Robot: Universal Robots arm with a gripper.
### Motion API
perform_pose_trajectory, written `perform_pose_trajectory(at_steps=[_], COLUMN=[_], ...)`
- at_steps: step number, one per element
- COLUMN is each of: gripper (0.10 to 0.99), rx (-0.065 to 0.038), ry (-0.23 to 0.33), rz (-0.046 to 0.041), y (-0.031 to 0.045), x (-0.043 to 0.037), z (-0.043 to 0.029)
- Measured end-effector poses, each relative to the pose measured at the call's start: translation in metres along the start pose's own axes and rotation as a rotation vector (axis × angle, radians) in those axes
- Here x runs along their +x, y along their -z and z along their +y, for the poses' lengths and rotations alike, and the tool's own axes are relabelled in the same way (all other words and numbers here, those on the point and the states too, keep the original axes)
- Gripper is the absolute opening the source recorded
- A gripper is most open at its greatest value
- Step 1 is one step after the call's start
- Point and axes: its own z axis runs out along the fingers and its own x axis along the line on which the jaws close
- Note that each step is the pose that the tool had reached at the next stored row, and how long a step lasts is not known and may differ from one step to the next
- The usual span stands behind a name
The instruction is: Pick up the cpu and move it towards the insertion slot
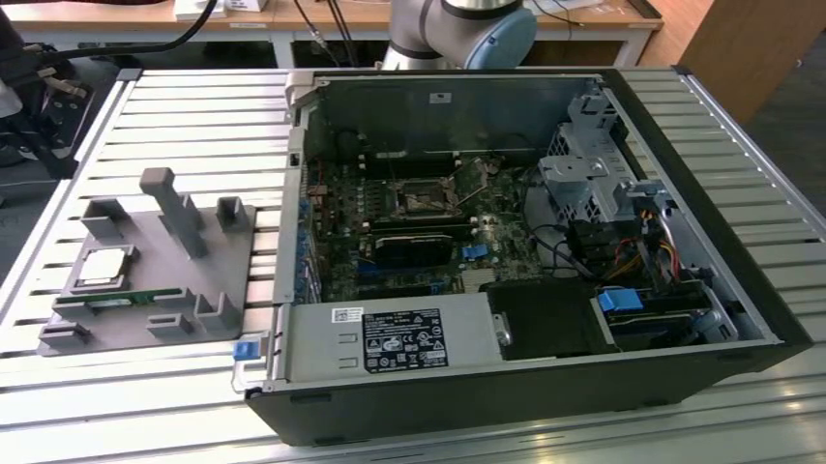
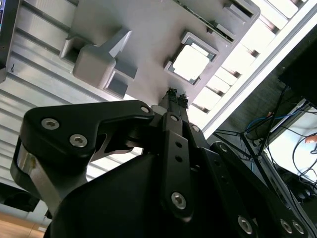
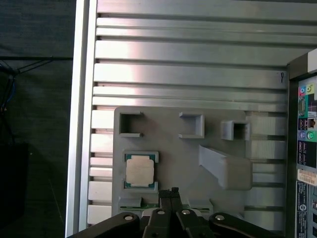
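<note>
First wrist view: fingers [image 3: 166,199] pressed together, pointing down near the cpu [image 3: 140,171].

One small, flat, square cpu [image 3: 139,171] with a silvery metal top and a pale green rim is counted. One square, dark insertion slot [image 1: 420,200] with a shiny metal frame is counted, and one open black computer case [image 1: 516,396]. One grey plastic holder plate [image 3: 178,148] is counted; on it, three square open pockets [image 3: 131,124] and one tall slanted post [image 3: 225,166] are made out. One long, thin green memory stick [image 1: 116,303] is counted. Three blue plastic clips [image 1: 475,251] are seen in the exterior view. One slatted aluminium table [image 1: 207,106], one grey-and-blue robot arm [image 1: 471,24] and one black gripper [image 3: 171,192] with two fingers [image 3: 165,199] are counted.
</note>
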Motion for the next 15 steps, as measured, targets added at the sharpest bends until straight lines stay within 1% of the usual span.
perform_pose_trajectory(at_steps=[15], gripper=[0.106], rx=[0.0], ry=[0.0], rz=[0.0001], y=[-0.0035], x=[0.0018], z=[-0.0001])
